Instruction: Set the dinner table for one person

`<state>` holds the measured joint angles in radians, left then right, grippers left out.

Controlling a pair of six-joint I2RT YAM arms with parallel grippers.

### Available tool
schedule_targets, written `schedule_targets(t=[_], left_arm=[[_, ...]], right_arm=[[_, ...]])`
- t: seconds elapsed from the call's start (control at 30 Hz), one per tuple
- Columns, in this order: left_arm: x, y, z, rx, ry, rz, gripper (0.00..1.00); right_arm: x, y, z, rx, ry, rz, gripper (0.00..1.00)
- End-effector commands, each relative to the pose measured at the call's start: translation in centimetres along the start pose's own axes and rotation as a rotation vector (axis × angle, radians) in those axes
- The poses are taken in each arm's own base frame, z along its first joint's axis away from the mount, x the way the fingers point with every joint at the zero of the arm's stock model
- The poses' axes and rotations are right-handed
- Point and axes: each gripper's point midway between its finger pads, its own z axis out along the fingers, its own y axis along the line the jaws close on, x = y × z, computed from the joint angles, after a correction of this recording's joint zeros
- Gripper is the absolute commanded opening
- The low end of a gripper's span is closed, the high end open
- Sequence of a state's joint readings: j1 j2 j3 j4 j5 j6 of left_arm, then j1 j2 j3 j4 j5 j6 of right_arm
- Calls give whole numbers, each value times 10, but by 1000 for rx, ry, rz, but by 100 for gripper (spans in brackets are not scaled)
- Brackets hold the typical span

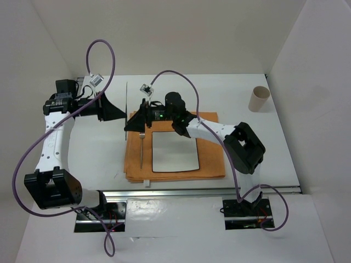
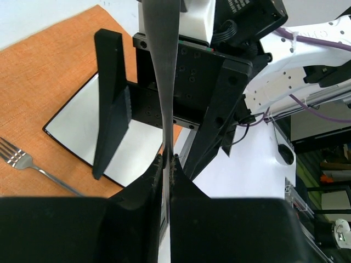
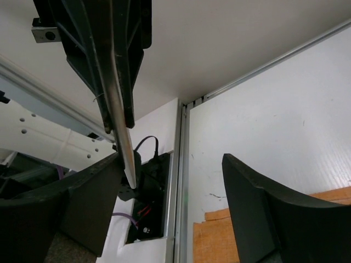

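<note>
My left gripper (image 1: 122, 113) is shut on a thin silver knife (image 1: 126, 98) and holds it upright above the dinner table (image 1: 271, 154), by the left edge of the orange cloth (image 1: 211, 159). In the left wrist view the pads (image 2: 176, 164) pinch the knife (image 2: 166, 82). My right gripper (image 1: 132, 118) is open and faces the left one, one finger (image 2: 112, 104) on each side of the knife. In the right wrist view the knife (image 3: 118, 109) hangs close to the left finger (image 3: 93, 197), with the right finger (image 3: 258, 203) well apart from it.
A white square black-rimmed plate (image 1: 174, 150) lies on the cloth, with a fork (image 1: 141, 150) along its left side. A tan paper cup (image 1: 259, 99) stands at the back right. A metal rail (image 1: 208, 192) runs along the near edge. White walls enclose the table.
</note>
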<state>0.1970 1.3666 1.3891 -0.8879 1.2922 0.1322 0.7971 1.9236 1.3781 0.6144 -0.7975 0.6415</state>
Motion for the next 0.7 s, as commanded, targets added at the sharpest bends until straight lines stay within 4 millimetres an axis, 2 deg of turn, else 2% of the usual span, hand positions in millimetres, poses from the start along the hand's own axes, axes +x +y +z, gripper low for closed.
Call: schedule_targets(t=[0.0,0.1,0.13,0.17,0.27,0.33,0.4,0.43,0.47,0.6,0.67], left_arm=[[-2,-4,1,32,-3,50,0],[11,5,3,22,14,21,0],[12,6,4,22,14,21,0],[16,8,4,22,17,8,0],[19,13,5,13,19,2,0],[21,15,6,13,19,-9,0],[19,16,6,11,10,17,0],[21,16,6,11,9,22,0],[20,18,6,-1,9,22,0],[24,20,8,7,8,2,0],[22,21,9,15,-2,-12,5]], right_arm=[[-33,28,5,-95,-76,-81,78],[-36,32,6,-107,-76,-91,70],[-30,29,7,-111,-61,-69,64],[-32,31,7,-116,-66,-68,53],[-26,29,8,-132,-64,-33,53],[-28,33,8,-146,-59,-31,39],[-23,29,8,-144,-42,-17,21],[-19,27,8,-140,-36,-9,7],[-20,28,6,-132,-44,-8,1],[-17,31,1,-100,-27,30,0],[-14,27,-1,-72,-11,28,0]])
